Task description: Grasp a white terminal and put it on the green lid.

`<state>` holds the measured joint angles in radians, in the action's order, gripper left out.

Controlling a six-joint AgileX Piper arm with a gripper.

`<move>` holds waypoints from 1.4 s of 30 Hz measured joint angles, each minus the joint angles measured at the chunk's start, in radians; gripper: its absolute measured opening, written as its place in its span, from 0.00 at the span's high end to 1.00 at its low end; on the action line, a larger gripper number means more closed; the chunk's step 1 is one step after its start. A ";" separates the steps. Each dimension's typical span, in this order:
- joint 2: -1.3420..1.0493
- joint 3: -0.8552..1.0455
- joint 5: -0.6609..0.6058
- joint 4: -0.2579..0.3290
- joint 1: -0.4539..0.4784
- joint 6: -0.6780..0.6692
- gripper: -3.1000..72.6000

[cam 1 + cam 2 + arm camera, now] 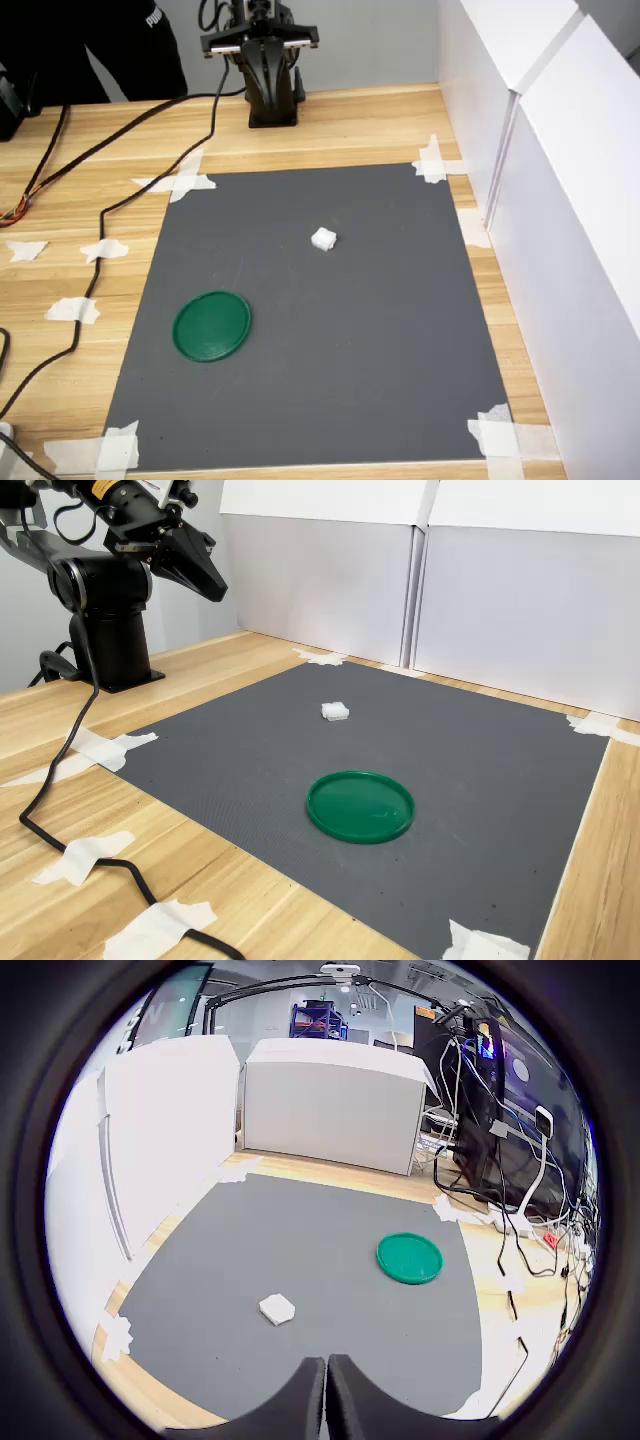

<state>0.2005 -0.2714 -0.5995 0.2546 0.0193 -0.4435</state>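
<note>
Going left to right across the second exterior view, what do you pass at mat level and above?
Gripper raised at the arm's end → white terminal on the grey mat → green lid.

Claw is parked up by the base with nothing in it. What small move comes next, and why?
Probably open the claw and ease it forward and down over the white terminal. Its fingers look closed and high above the mat, while the terminal sits alone, clear of the green lid.
</note>
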 joint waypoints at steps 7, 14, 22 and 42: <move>0.133 -0.114 -0.054 0.000 0.000 -0.029 0.98; 0.255 -0.245 -0.253 0.005 0.000 -0.035 0.98; 0.374 -0.369 -0.443 0.043 0.000 -0.199 0.98; 0.646 -0.525 -0.615 -0.196 -0.264 -0.198 0.15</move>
<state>0.8460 -0.7968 -1.2142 0.0583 -0.2444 -0.6414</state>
